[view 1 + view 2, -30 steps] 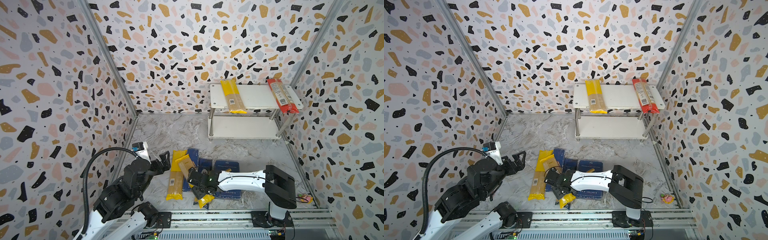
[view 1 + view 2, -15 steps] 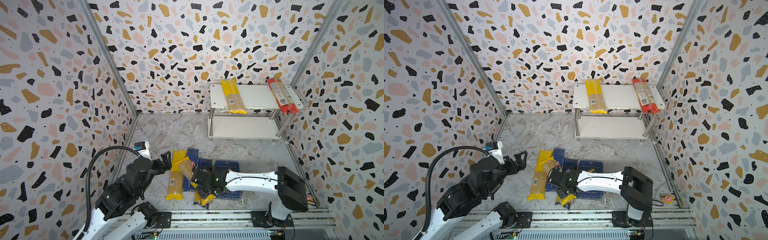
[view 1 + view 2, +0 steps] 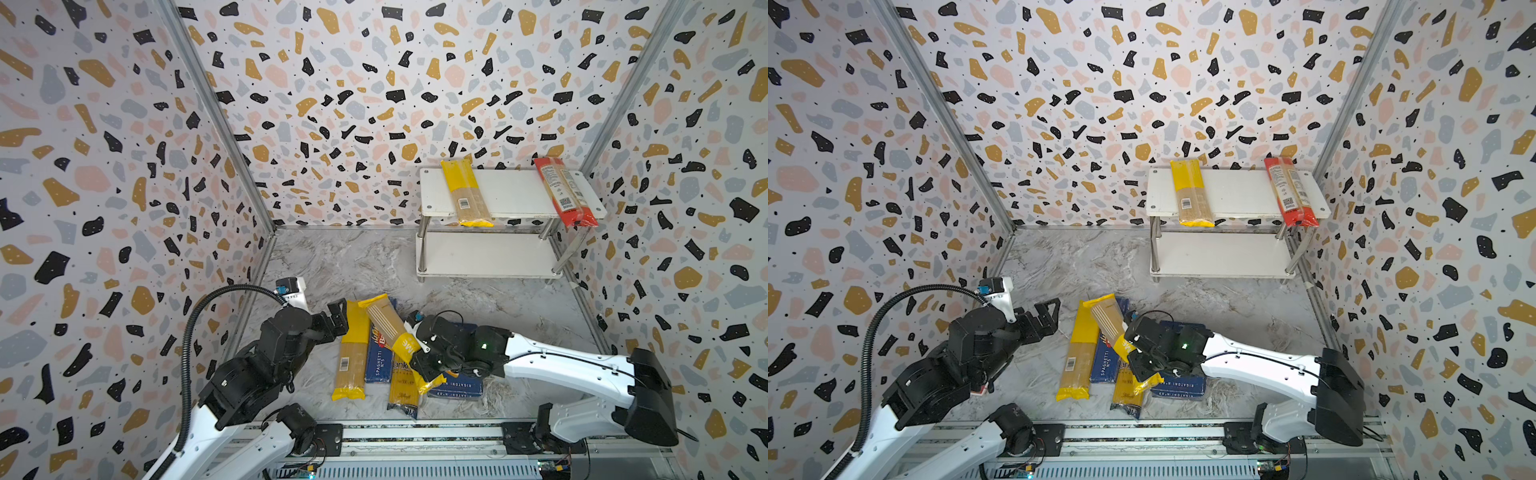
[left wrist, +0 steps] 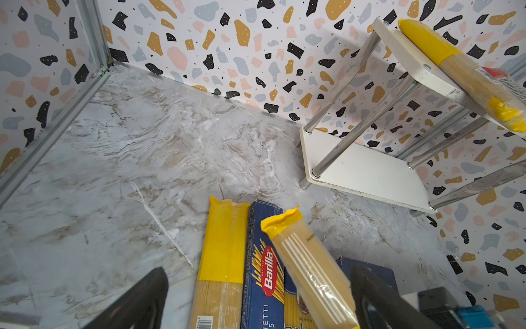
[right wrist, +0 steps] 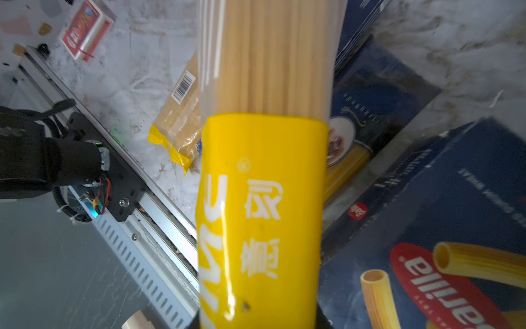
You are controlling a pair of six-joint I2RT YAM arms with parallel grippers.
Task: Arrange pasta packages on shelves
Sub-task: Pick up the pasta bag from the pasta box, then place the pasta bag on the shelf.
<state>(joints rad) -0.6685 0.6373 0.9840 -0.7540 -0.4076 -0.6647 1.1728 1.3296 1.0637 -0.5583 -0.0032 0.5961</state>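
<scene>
My right gripper (image 3: 419,351) (image 5: 257,319) is shut on the yellow end of a long yellow spaghetti bag (image 3: 388,326) (image 3: 1108,318) (image 5: 264,185), which slants up over the floor pile. Under it lie another yellow bag (image 3: 351,353), a slim blue Barilla box (image 3: 378,357) (image 4: 264,273), a dark blue spaghetti bag (image 3: 403,390) and a wide rigatoni box (image 3: 455,386) (image 5: 444,228). The left gripper (image 3: 338,313) (image 4: 256,302) is open and holds nothing, just left of the pile. The shelves (image 3: 507,195) hold a yellow bag (image 3: 465,195) and a red bag (image 3: 563,195) on the top board.
A small red card (image 5: 86,31) lies on the marble floor near the front rail (image 3: 415,432), by the left arm's base. Speckled walls close in the floor on three sides. The lower shelf board (image 3: 486,253) is bare.
The right gripper has closed on the slanted yellow bag, and its arm has stretched out further to the right at the base. The left arm edged slightly toward the pile, still open.
</scene>
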